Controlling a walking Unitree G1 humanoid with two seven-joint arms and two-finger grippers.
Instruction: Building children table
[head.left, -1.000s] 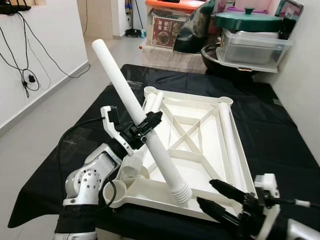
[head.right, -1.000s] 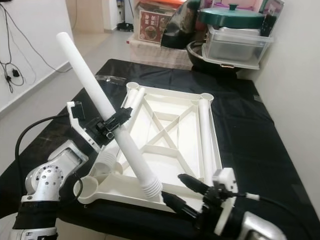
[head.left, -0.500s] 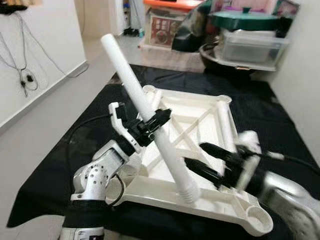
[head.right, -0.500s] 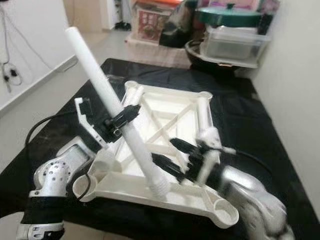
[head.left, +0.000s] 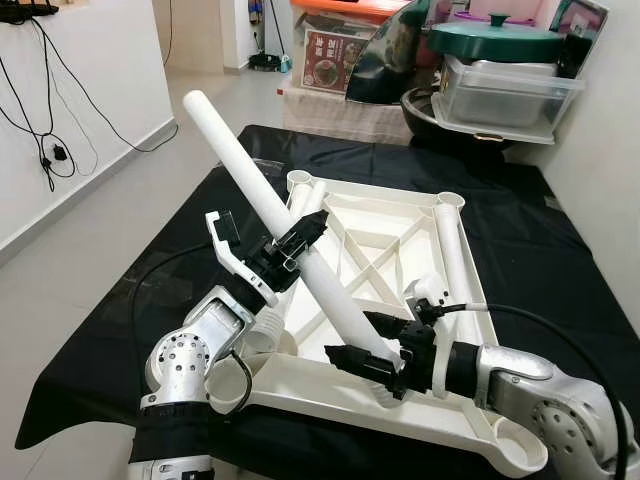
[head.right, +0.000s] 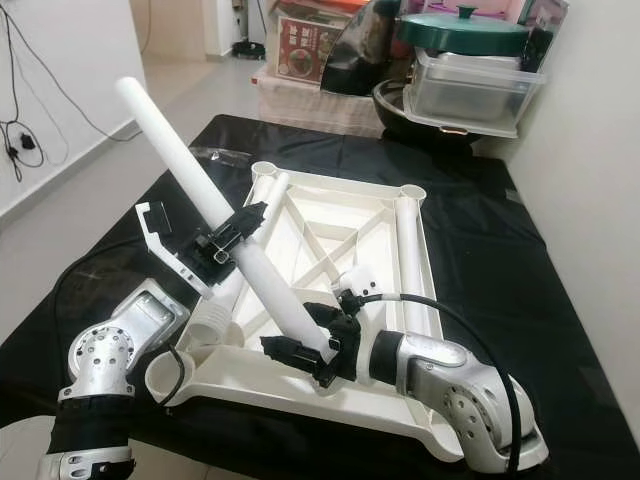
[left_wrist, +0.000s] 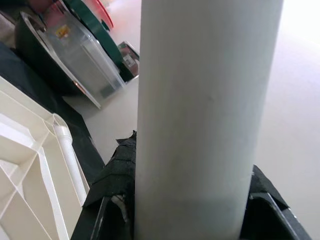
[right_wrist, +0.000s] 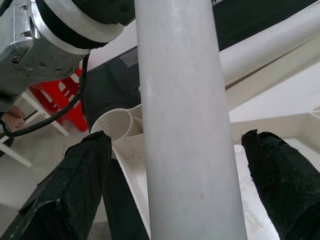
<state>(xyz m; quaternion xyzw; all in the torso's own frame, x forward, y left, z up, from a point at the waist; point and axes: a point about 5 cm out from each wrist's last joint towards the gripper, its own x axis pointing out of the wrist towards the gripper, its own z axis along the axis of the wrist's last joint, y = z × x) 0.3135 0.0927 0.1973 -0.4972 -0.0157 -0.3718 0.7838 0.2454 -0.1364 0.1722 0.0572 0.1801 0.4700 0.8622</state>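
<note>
Left gripper clamped on the leg, a white tube, about midway along it; fingers press both sides of the tube. Leg tilted, plain end up and away from the gripper toward the robot's left, ribbed end down and toward the right gripper.

Right gripper reaches in from the right, at the leg's lower part just above the ribbed end. Fingers spread wide, one each side of the tube, with gaps visible between pads and tube in the right wrist view; not closed on it.

Tabletop, white, lies upside down under both grippers, ribs facing up with a cross brace in the middle. The leg's lower end sits at the near rail, just below the right gripper; whether it touches the rail cannot be told. Round corner sockets: one below the left gripper, one near the right forearm. A second leg lies flat inside the tabletop, beyond the right gripper. Another tube lies along the far left edge, beyond the left gripper.

All of it on a black cloth. Far side: plastic bin with green lid. Red stool seen in the right wrist view.
</note>
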